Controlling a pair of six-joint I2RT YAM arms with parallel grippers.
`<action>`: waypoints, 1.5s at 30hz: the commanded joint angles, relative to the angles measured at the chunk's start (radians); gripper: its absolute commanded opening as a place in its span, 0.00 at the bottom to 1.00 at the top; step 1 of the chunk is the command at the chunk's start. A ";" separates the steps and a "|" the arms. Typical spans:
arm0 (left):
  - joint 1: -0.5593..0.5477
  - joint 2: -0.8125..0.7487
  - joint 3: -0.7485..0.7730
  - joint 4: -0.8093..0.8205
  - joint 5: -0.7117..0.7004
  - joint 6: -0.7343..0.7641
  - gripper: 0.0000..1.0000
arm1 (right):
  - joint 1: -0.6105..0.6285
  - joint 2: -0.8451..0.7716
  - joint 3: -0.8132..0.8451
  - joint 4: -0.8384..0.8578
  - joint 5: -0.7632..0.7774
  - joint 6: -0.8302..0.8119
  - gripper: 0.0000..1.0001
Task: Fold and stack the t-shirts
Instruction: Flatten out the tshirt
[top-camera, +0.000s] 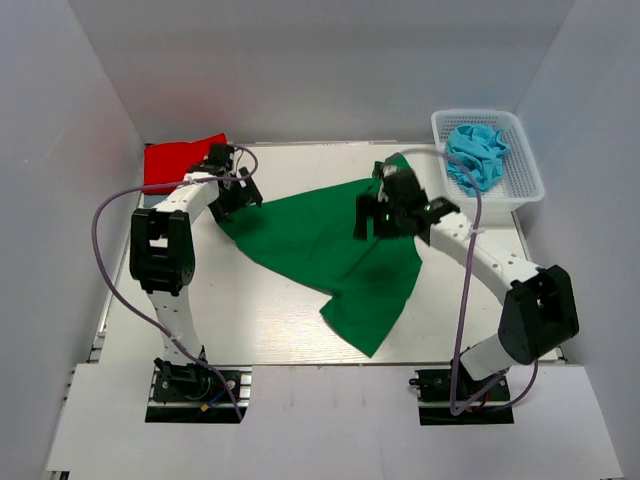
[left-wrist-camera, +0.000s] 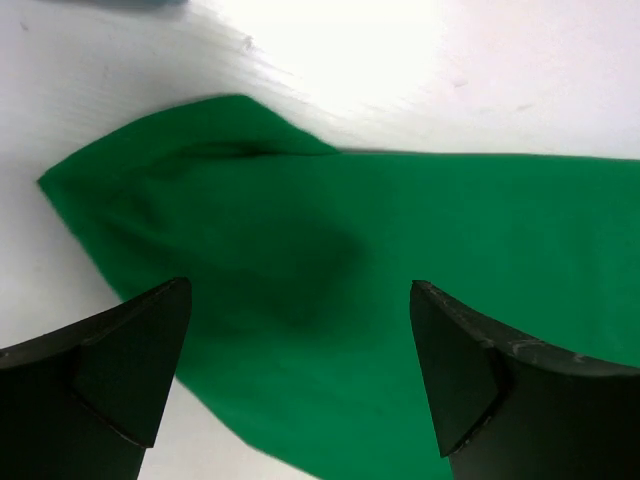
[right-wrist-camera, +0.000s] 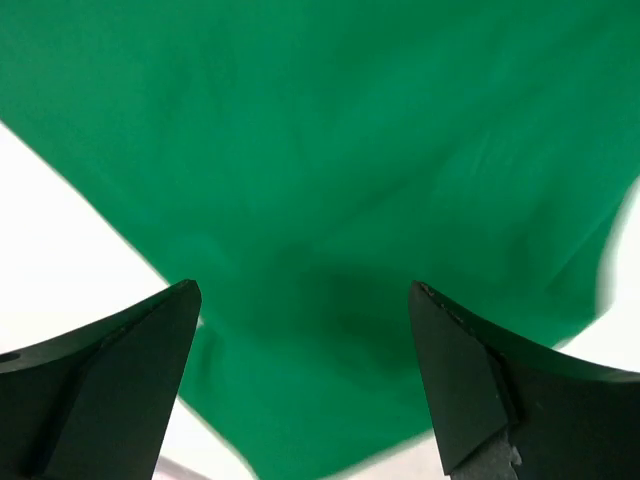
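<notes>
The dark green t-shirt (top-camera: 330, 245) lies spread and crumpled across the middle of the table. My left gripper (top-camera: 228, 192) hovers over its far left corner, jaws wide open and empty; the left wrist view shows green cloth (left-wrist-camera: 330, 300) below the jaws. My right gripper (top-camera: 382, 215) hovers over the shirt's far right part, jaws wide open and empty; its wrist view shows green cloth (right-wrist-camera: 320, 200) underneath. A red t-shirt (top-camera: 178, 160) lies folded at the far left corner. Pale blue and turquoise t-shirts (top-camera: 478, 155) are bunched in the basket.
A white mesh basket (top-camera: 525, 170) stands at the far right corner of the table. White walls close in the left, far and right sides. The bare white tabletop (top-camera: 270, 320) shows in front of the green shirt.
</notes>
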 joint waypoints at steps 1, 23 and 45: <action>0.004 0.013 -0.076 0.065 0.048 0.022 1.00 | 0.024 -0.050 -0.185 -0.033 -0.098 0.127 0.90; -0.054 -0.644 -0.696 -0.154 0.019 -0.153 1.00 | -0.168 0.231 -0.184 0.074 0.104 0.136 0.90; -0.014 -0.521 -0.758 -0.053 -0.151 -0.299 0.58 | -0.189 -0.370 -0.432 -0.260 0.167 0.199 0.90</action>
